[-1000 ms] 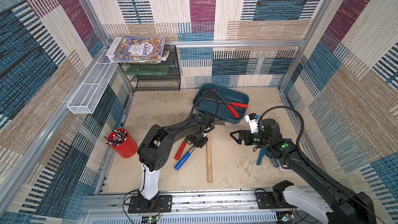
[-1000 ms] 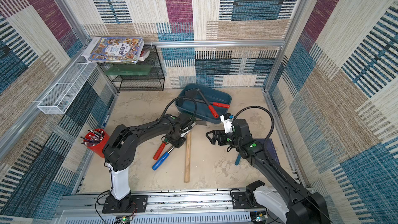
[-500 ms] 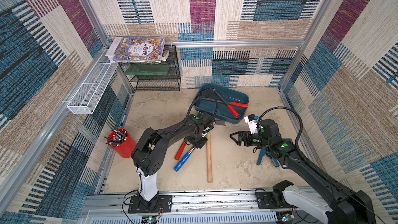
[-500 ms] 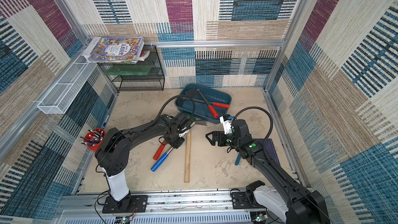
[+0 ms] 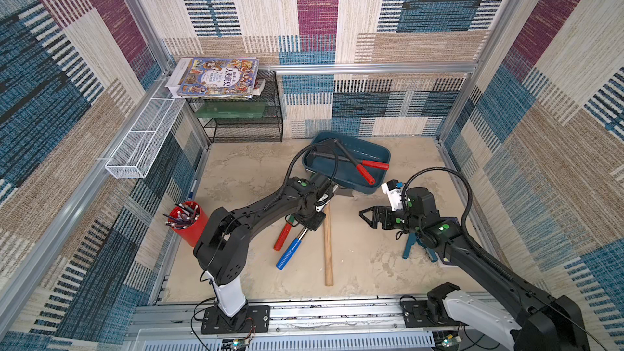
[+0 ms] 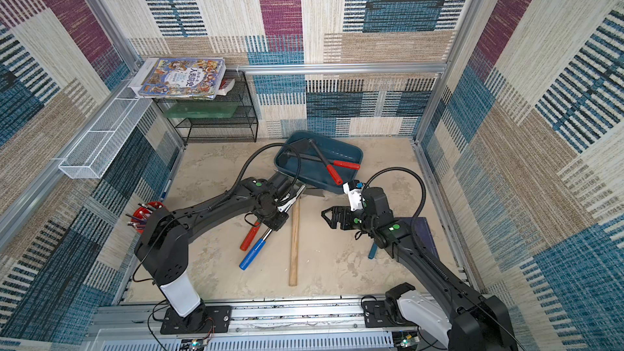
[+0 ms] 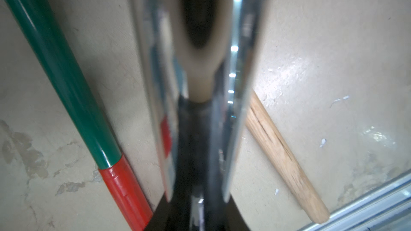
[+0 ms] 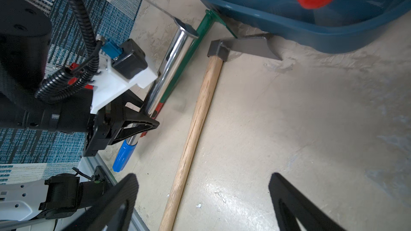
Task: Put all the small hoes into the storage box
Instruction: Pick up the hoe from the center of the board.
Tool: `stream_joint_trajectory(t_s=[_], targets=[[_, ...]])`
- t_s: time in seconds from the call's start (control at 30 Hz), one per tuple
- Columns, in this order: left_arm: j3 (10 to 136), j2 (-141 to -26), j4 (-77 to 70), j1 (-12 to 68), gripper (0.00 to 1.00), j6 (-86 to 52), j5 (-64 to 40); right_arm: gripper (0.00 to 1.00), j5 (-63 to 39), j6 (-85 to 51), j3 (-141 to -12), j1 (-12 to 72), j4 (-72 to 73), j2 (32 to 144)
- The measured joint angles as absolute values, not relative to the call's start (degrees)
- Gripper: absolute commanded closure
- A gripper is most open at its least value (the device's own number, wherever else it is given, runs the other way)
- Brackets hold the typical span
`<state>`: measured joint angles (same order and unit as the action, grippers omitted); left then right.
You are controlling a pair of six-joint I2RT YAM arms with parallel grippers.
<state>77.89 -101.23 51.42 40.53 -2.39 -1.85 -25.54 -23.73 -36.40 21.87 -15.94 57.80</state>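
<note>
Since my left hand [image 8: 142, 118] is clamped narrow on the small hoe [image 8: 171, 58], the chrome-shafted tool with a blue plastic grip that I take for the one wanted, the step is the lift and carry; the hoe is outside the shallow teal-blue plastic storage box [image 5: 385, 155], head end near its wall, just beside the green-shafted, red-gripped tool [image 7: 57, 63] and near the long wooden-handled hoe with a grey blade [image 8: 200, 112]; I should rise straight so neither neighbour drags, expect the head to droop since I grip low on the shaft, clear the rolled rim, then lay it beside the two black red-handled tools [image 5: 366, 173]; my right hand [image 5: 364, 219] hangs wide open, empty, well apart.
</note>
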Motion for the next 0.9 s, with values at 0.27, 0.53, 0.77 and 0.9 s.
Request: stream_joint_trajectory(t_s=[0.27, 0.53, 0.77, 0.9], targets=[[79.4, -100.0, 51.0, 40.6, 1.0, -3.7, -5.4, 0.04, -25.5, -23.7, -37.1, 22.0, -16.2, 57.6], [81.0, -100.0, 48.3, 40.6, 1.0, -5.5, -10.7, 0.04, -25.5, -23.7, -37.2, 22.1, -16.6, 57.1], [82.8, -100.7, 45.4, 40.6, 1.0, -9.1, -14.3, 0.04, -26.6, -23.1, -38.3, 22.9, -16.6, 55.4], [83.5, -101.4, 43.9, 40.6, 1.0, -10.7, -16.1, 0.04, -27.0, -22.7, -38.3, 23.4, -16.6, 55.2]])
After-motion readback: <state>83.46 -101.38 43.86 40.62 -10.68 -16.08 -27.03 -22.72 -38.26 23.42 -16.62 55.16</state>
